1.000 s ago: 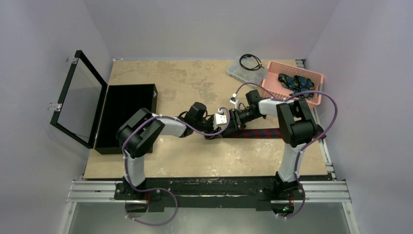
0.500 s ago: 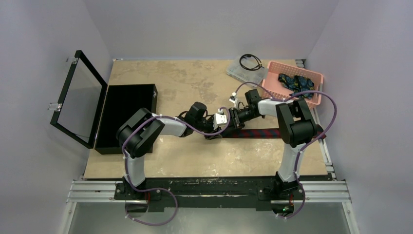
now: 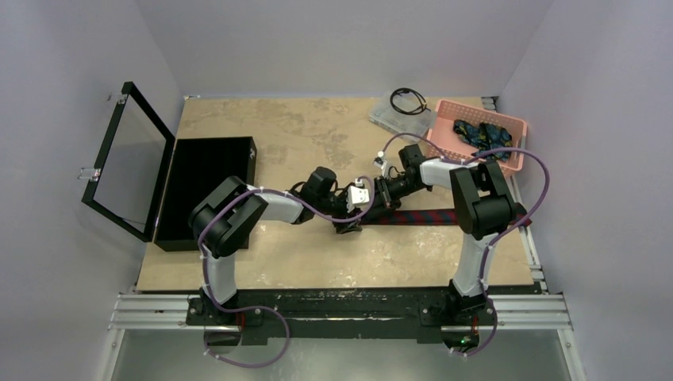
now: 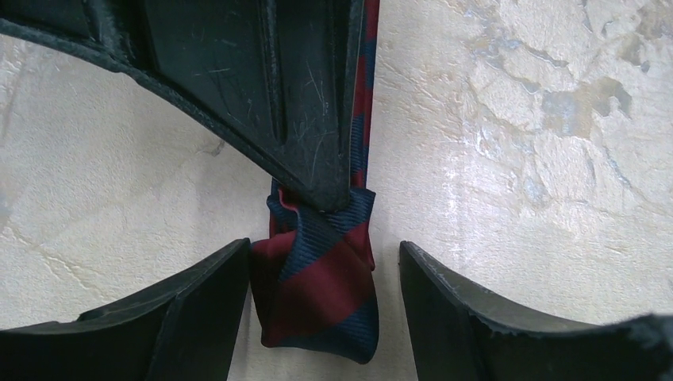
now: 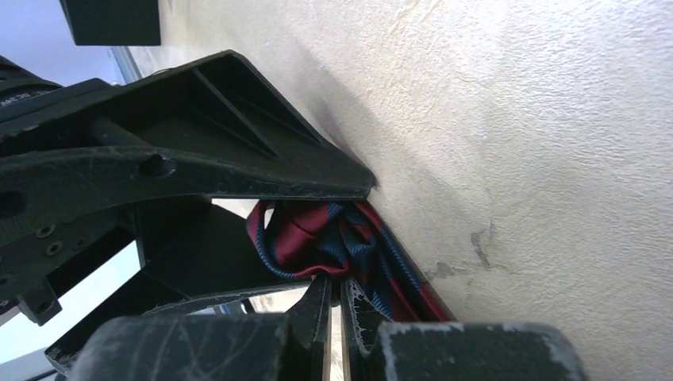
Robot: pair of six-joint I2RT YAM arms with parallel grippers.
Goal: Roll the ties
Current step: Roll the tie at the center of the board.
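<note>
The maroon tie with navy stripes (image 3: 421,216) lies flat across the table's right half, and its left end is folded into a small roll (image 4: 321,294). My left gripper (image 3: 350,225) is open and straddles this roll (image 4: 324,248); its left finger (image 4: 214,302) touches the cloth. My right gripper (image 3: 367,202) is shut on the roll's cloth (image 5: 305,234), its tips (image 5: 341,279) pinching the fold. The dark blue and teal ties (image 3: 480,133) lie in the pink basket (image 3: 444,149).
A black case (image 3: 208,190) with its lid open (image 3: 127,163) stands at the left. A clear plastic box (image 3: 397,115) holding a black coiled cable (image 3: 407,101) sits at the back beside the basket. Purple cables loop over both arms.
My left gripper has opened wider at the tie's rolled end. My right gripper has edged slightly back and closed on the cloth.
</note>
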